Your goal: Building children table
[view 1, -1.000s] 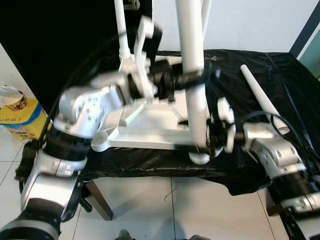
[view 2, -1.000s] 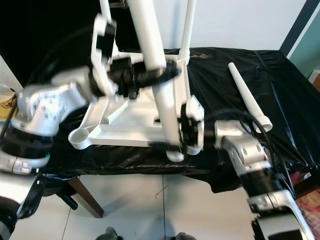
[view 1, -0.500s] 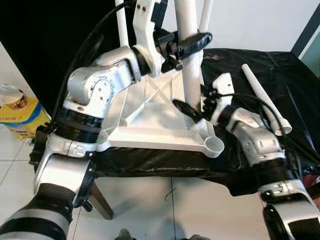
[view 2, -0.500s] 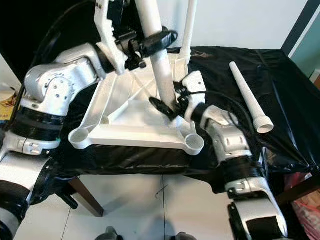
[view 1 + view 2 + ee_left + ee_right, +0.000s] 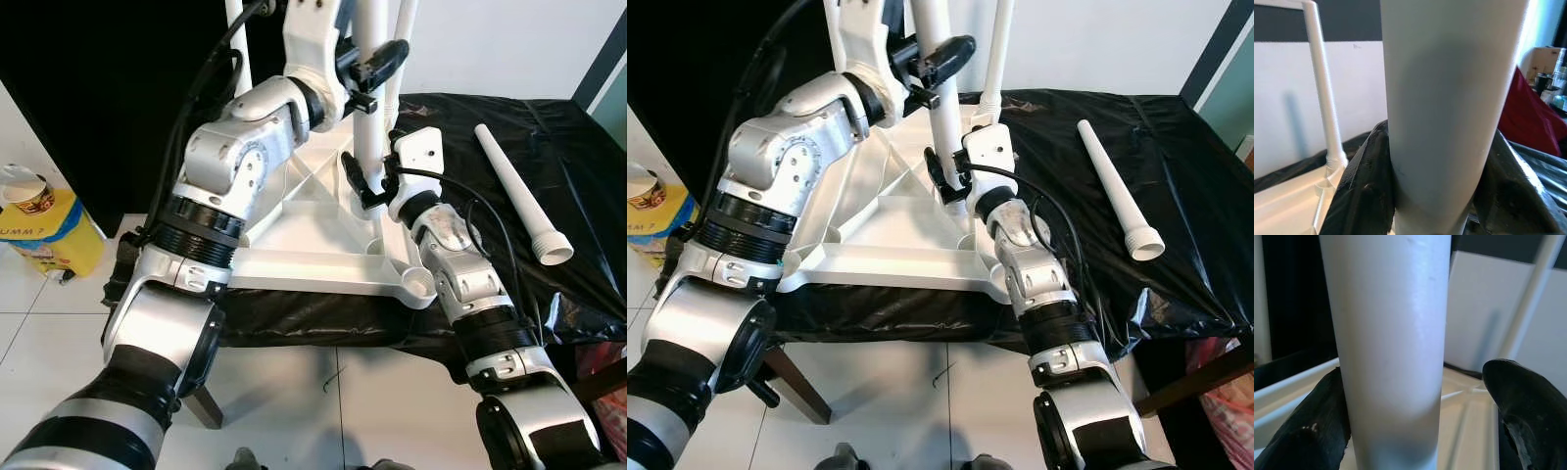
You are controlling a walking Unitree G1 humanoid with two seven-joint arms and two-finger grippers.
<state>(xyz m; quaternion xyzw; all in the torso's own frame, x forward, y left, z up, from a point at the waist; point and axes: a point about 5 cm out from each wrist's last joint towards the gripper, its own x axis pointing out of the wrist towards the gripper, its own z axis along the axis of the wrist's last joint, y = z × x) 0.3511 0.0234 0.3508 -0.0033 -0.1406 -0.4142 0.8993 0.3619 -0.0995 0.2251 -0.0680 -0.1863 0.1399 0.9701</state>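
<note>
Black sheeting covers the counter (image 5: pixel 588 176) under my upturned white tabletop (image 5: pixel 313 259). Left claw (image 5: pixel 377 61) pinches the upright leg (image 5: pixel 367 117) high; right claw (image 5: pixel 942 176), spread, straddles its base. Spare leg (image 5: pixel 1114 191) lies nearer my right.

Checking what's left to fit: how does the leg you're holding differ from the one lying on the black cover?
The held leg is upright in the air above the tabletop frame; the loose leg lies flat on the black cover. The left gripper clamps the held leg and the right gripper straddles it lower down; the loose leg is untouched. Both are white tapered tubes.
</note>
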